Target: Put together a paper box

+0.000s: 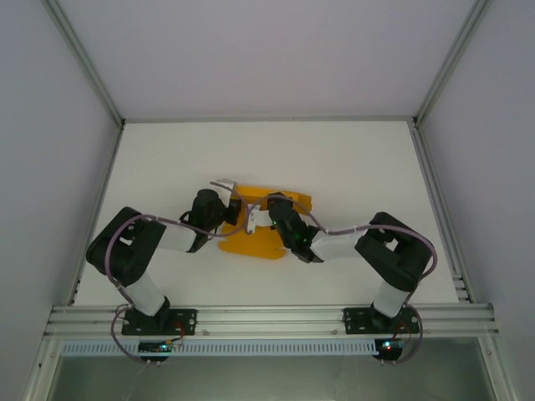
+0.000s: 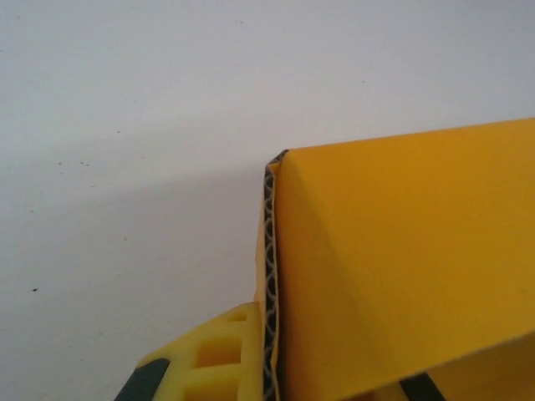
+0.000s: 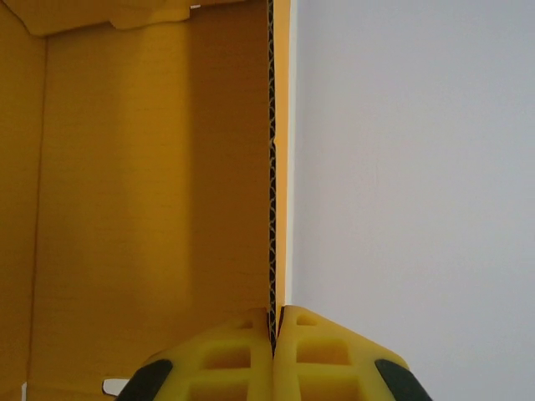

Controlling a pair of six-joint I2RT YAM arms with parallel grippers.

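1. Paper box (image 1: 255,241) (image 2: 401,267) (image 3: 150,209): orange-yellow card, partly folded, walls raised. It lies at the middle of the table (image 1: 351,167), between the two arms.
2. Material, judged: the cut edge shows fluting, so the card is corrugated. It is likely light, stiff across each panel, hinging only at creases, easily crushed by a hard pinch, and smooth-faced enough to slide.
3. Hold points, judged: the upright wall edges, close to a crease; flat panels offer no purchase.
4. Left gripper (image 1: 237,196) (image 2: 272,368): on the box's left side, pressed together on a wall edge, with one finger (image 2: 221,359) against the outer face.
5. Right gripper (image 1: 276,203) (image 3: 274,334): on the box's right side, fingers (image 3: 326,359) pinching a wall edge between them.
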